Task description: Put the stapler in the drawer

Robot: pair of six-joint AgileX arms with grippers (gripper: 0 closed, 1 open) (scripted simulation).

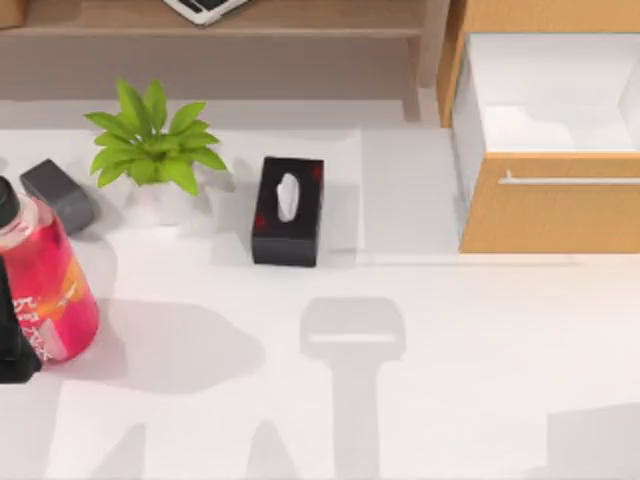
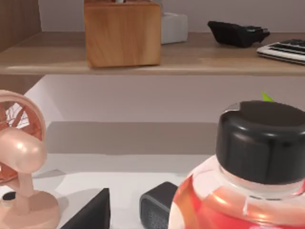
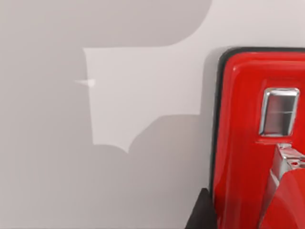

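Observation:
The stapler (image 3: 257, 143) is bright red with a chrome metal part, and it looms close in the right wrist view above the pale table. A dark finger (image 3: 202, 212) of my right gripper lies against its black-rimmed side, so the gripper is shut on it. The drawer (image 1: 550, 205) stands pulled open at the table's right, with a tan wooden front, a slim silver handle (image 1: 570, 180) and white inner walls (image 1: 550, 90). My left arm (image 1: 10, 345) is parked at the table's left edge beside a pink bottle.
A black tissue box (image 1: 288, 210) lies mid-table, with a potted plant (image 1: 150, 145) and a dark grey block (image 1: 60, 195) to its left. The pink bottle (image 1: 50, 275) has a black cap (image 2: 262, 140). A pink fan (image 2: 19, 162) stands nearby. The shelf carries a wooden box (image 2: 121, 31).

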